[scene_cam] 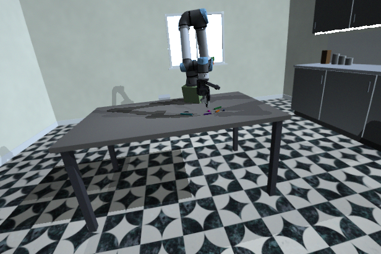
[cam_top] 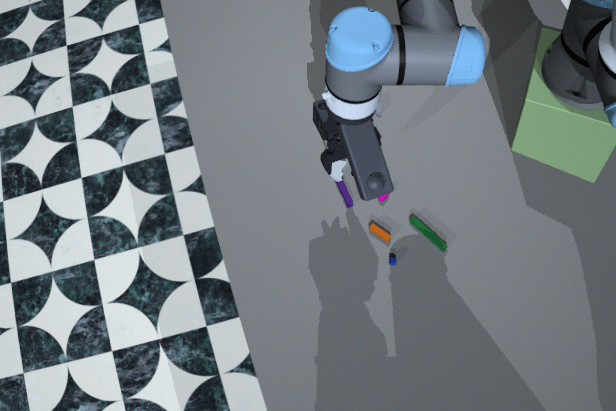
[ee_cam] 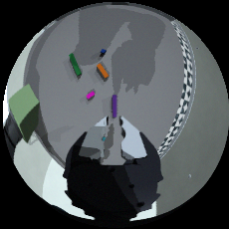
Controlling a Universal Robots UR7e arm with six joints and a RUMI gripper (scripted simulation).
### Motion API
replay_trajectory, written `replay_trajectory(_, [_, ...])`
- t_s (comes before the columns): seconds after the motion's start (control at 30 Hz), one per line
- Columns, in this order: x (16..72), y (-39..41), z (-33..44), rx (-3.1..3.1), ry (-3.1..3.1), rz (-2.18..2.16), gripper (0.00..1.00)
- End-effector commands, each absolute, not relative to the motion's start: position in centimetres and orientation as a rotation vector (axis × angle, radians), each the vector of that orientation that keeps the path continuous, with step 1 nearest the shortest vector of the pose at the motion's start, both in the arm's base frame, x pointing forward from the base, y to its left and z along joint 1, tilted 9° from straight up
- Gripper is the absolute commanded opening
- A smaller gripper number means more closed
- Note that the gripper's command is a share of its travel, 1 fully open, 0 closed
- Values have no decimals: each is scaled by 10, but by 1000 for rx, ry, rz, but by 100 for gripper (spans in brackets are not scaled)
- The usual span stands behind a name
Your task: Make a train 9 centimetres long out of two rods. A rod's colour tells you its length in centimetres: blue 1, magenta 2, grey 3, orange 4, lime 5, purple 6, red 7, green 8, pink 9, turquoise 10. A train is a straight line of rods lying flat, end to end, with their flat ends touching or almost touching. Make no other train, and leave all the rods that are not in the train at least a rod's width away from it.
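My gripper (cam_top: pixel 338 177) (scene_cam: pixel 207 106) (ee_cam: pixel 114 116) is open only a little and empty. Its tips are above the near end of the purple rod (cam_top: pixel 345 194) (scene_cam: pixel 207 114) (ee_cam: pixel 114 106), which lies in line with the gap. The magenta rod (cam_top: pixel 383 197) (scene_cam: pixel 209 110) (ee_cam: pixel 91 95) is beside it, partly hidden in the top view. The orange rod (cam_top: pixel 380 232) (ee_cam: pixel 103 71), the blue rod (cam_top: pixel 392 260) (ee_cam: pixel 103 52) and the green rod (cam_top: pixel 428 232) (scene_cam: pixel 218 108) (ee_cam: pixel 75 65) lie apart from one another. The turquoise rod (scene_cam: pixel 186 114) (ee_cam: pixel 104 138) is mostly hidden behind a finger in the wrist view.
The grey table (cam_top: pixel 260 149) (scene_cam: pixel 130 129) carries the rods. The arm's green base block (cam_top: pixel 560 139) (scene_cam: pixel 191 94) (ee_cam: pixel 25 107) stands at the table's back. In the exterior view a small dark patch shows behind the turquoise rod; I cannot tell what it is.
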State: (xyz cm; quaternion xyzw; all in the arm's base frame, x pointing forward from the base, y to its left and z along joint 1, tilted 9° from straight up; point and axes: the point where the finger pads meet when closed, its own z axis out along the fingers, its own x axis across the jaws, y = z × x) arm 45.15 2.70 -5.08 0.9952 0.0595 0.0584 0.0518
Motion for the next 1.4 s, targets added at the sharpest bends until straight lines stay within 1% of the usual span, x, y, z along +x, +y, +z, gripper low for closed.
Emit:
replay_trajectory(0.0, [453,26,-59,3027,181,180,14])
replay_trajectory(0.67, [456,24,-84,3027,181,180,14])
replay_trajectory(1.37, [457,23,-90,3027,181,180,14])
